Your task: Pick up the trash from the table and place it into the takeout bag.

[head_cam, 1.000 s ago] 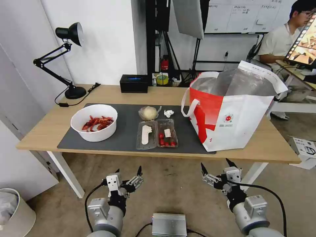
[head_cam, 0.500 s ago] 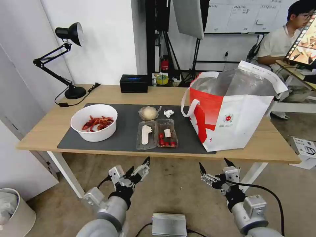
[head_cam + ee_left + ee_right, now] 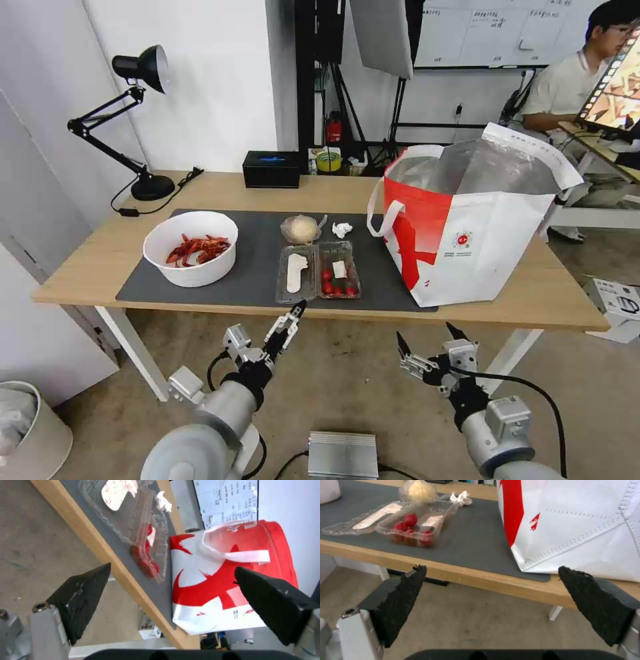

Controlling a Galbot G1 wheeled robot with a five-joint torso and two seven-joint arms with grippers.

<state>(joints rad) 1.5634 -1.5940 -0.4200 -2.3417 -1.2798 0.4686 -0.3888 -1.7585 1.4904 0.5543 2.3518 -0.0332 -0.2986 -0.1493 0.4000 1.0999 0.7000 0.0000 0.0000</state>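
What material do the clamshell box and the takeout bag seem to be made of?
The clamshell box looks like thin clear plastic: the mat and the red bits show through it. The takeout bag seems to be a matte woven or laminated sheet with stitched seams, and its inside looks like shiny silver foil.

Light matt wood table (image 3: 93,267), matt grey mat (image 3: 257,280), clear glossy plastic clamshell (image 3: 319,270), foil-lined takeout bag (image 3: 480,247), crumpled paper tissue (image 3: 341,229).

On the table's (image 3: 100,267) grey mat: white bowl (image 3: 191,248) of red shells, open clamshell (image 3: 318,270), bagged beige lump (image 3: 301,229), crumpled tissue (image 3: 341,229); red-and-white foil-lined bag (image 3: 470,227) upright, open, rightmost
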